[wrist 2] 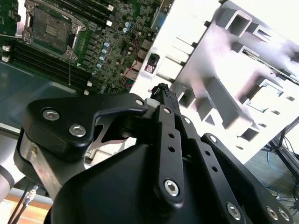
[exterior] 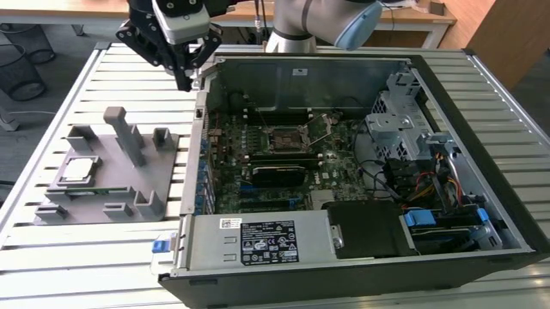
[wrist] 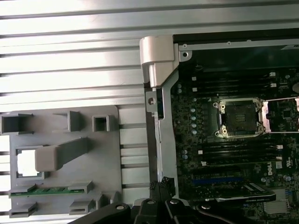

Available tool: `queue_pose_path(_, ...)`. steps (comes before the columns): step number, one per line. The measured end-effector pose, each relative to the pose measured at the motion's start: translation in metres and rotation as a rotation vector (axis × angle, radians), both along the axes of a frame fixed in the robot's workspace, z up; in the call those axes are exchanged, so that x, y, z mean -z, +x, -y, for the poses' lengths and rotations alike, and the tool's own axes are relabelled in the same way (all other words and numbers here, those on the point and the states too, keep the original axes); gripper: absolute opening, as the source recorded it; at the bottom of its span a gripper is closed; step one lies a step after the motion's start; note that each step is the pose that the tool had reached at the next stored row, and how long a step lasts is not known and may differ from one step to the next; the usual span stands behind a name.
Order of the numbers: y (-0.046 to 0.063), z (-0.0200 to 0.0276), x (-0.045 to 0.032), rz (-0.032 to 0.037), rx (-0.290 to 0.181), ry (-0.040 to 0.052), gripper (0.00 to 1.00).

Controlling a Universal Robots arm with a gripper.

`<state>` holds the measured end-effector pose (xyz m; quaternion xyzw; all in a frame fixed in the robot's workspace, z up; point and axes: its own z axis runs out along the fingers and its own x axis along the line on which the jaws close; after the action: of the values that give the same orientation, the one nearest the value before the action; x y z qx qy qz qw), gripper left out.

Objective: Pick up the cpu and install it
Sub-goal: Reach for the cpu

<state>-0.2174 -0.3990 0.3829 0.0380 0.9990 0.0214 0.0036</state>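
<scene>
- Your gripper (exterior: 184,84) hangs beside the case (exterior: 284,77), jaws pressed together, empty.
- The cpu (exterior: 77,168) lies in the grey holder (exterior: 103,185) (light, stiff, likely fragile); pinch its opposite edges.

In the first wrist view the cpu (wrist: 25,164) is a washed-out white patch, one side hidden behind the holder's post (wrist: 63,153), and the gripper (wrist: 162,187) is cut off by the picture's edge. The exterior view's top edge crops the arm (exterior: 301,19).

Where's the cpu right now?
The cpu sits in a square recess of the grey holder, to the exterior view's left of the open computer case, beside the green memory stick.
</scene>
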Motion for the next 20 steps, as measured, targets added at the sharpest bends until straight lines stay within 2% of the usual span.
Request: queue_pose_path(20, -0.025, 0.0, 0.0023, -0.0031, 0.0, 0.0, 0.11)
